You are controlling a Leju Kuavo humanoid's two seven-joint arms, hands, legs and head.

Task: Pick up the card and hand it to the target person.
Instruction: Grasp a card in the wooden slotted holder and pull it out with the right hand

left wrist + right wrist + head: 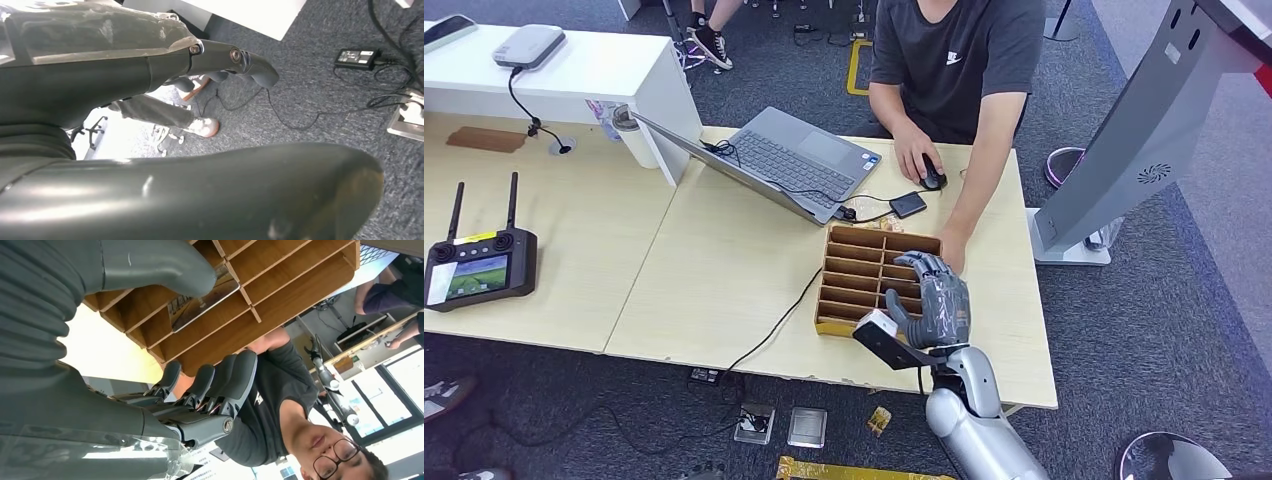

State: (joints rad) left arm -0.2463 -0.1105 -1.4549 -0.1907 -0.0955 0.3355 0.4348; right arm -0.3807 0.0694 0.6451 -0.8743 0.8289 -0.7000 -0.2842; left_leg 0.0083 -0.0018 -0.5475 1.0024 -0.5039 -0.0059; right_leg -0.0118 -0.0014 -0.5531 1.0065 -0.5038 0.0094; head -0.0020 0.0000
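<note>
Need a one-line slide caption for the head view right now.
Right hand hovers open over the wooden compartment box on the table while a seated person steadies the box's far corner.

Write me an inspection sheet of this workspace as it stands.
Surface: light wooden table, joined to a second one on the left.
Job's things: wooden divider box; a card lies in one compartment.
Clutter: laptop, mouse, remote controller, cup.
Robot hands: right robot hand over the box, fingers apart, holding nothing; left robot hand hangs above the carpet, its grasp unclear.
Cables: black cable running off the table's near edge.
Surroundings: person seated opposite, one hand beside the box.
</note>
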